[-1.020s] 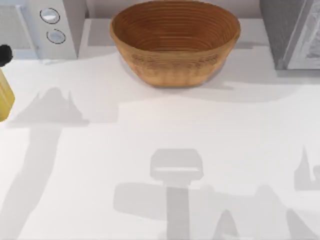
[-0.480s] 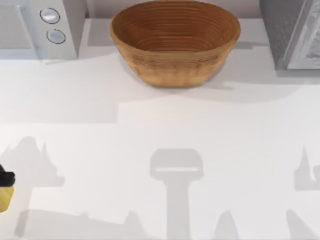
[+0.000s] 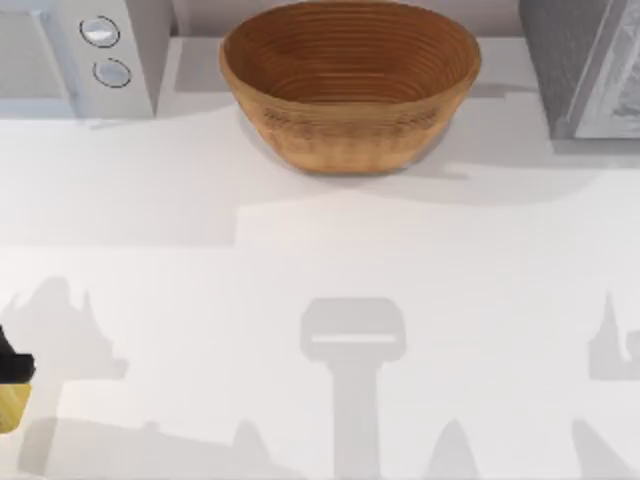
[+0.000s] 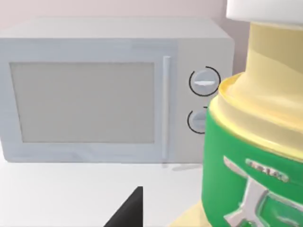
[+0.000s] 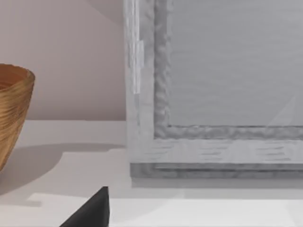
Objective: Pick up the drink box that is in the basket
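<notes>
Since the second before, when our left claw (image 3: pixel 10 368) hung at the far left edge of the table (image 3: pixel 300 260) not far below the microwave (image 3: pixel 80 55), it has drawn back towards the near left corner, and over the last half second it has barely shifted. It carries the drink box (image 4: pixel 251 142) with it: from above we see a yellow sliver (image 3: pixel 12 405) under the dark claw, and in the left wrist view the carton stands close up, green band, pale-yellow shoulder and white cap, with the microwave behind it. We judge the left claw to be clenched on the drink box, though its fingers are mostly out of sight.

The basket (image 3: pixel 350 130) sits at the back middle of the table, unmoved, and its ribbed inside is bare. So the box is out, well apart from the basket and held at the table's left edge; we take the pick-up as essentially done.

Our right arm stays parked on the right, a dark tip (image 5: pixel 92 213) facing the grey cabinet (image 5: pixel 218 94); whether that claw is open we cannot tell.
</notes>
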You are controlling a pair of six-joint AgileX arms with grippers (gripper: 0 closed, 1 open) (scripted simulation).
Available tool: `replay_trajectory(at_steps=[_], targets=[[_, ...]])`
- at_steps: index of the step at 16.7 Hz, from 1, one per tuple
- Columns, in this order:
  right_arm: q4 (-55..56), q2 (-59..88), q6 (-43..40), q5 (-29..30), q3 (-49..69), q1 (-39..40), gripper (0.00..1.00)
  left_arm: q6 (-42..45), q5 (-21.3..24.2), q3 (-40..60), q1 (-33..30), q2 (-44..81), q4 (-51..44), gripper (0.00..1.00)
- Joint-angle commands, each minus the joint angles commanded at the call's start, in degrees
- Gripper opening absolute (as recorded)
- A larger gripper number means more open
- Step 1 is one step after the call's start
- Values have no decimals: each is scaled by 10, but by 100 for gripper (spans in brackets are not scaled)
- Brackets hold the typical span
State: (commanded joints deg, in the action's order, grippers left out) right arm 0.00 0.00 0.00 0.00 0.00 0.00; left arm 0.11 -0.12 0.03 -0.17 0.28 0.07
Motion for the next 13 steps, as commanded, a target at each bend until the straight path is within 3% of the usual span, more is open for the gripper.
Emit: replay_trajectory(at_steps=[3,6,13], targets=[[0,0,0,0,0,0,100,9,-26,6,-18,35,21,0],[0,0,0,0,0,0,100,26,-89,29,-58,116,83,0],[0,0,0,0,0,0,100,75,-335,133,-201,414,350,0]])
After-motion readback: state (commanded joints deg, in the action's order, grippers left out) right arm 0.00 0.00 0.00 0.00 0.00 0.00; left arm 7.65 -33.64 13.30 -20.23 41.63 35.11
